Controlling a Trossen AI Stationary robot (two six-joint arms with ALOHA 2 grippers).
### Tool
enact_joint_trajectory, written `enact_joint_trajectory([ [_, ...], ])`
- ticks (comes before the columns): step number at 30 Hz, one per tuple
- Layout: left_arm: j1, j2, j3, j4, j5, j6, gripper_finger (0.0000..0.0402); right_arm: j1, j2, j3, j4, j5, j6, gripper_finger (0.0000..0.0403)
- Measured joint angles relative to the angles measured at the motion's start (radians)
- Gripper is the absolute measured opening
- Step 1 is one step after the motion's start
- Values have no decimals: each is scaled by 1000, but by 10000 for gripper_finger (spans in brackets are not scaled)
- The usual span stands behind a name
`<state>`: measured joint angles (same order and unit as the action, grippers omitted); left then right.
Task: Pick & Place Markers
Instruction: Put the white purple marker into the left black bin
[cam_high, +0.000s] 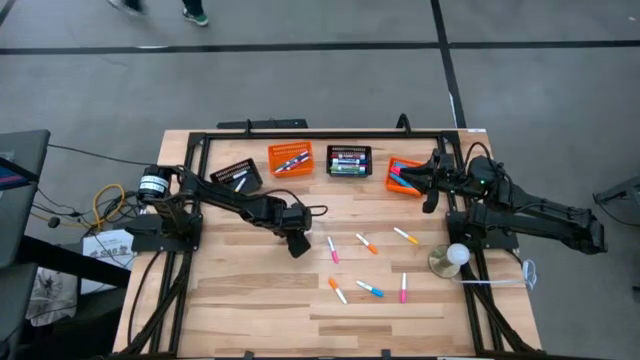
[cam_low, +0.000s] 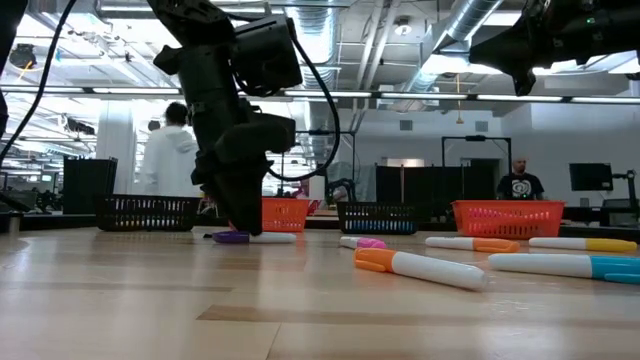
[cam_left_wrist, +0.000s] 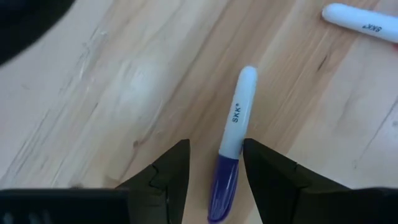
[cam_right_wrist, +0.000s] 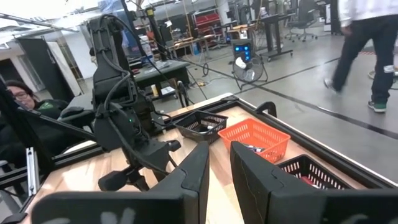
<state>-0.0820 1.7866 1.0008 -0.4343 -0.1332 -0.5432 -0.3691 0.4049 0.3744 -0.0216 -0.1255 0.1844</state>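
Observation:
A white marker with a purple cap (cam_left_wrist: 231, 149) lies flat on the wooden table, left of centre. My left gripper (cam_left_wrist: 214, 180) points steeply down over it, open. Its two fingers stand on either side of the purple cap end (cam_left_wrist: 222, 186), down near the tabletop (cam_low: 235, 228). Whether a finger touches the cap, I cannot tell. In the high view the gripper (cam_high: 298, 243) covers this marker. Several more markers (cam_high: 366, 243) lie scattered to its right. My right gripper (cam_right_wrist: 219, 174) is slightly open, held level and high by the back right orange basket (cam_high: 404, 177).
Along the far edge stand a black basket (cam_high: 237, 177), an orange one (cam_high: 290, 158) and a black one (cam_high: 349, 160), with markers in them. A white ball on a round metal stand (cam_high: 455, 257) sits at the right. People stand in the room beyond the table.

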Motion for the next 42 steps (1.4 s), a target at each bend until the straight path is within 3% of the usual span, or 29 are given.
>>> enact_joint_trajectory([
  [8,0,43,1,87,-1,24,149,0,0,0,0,24,1,56],
  [16,-3,85,6,62,-20,-19,142,-1,0,0,0,24,10,56],
  [30,-5,77,5,1,-58,7,35,-1,0,0,0,23,14,56],
  [42,2,8,-7,-31,-68,-64,41,-1,0,0,0,25,19,56],
])
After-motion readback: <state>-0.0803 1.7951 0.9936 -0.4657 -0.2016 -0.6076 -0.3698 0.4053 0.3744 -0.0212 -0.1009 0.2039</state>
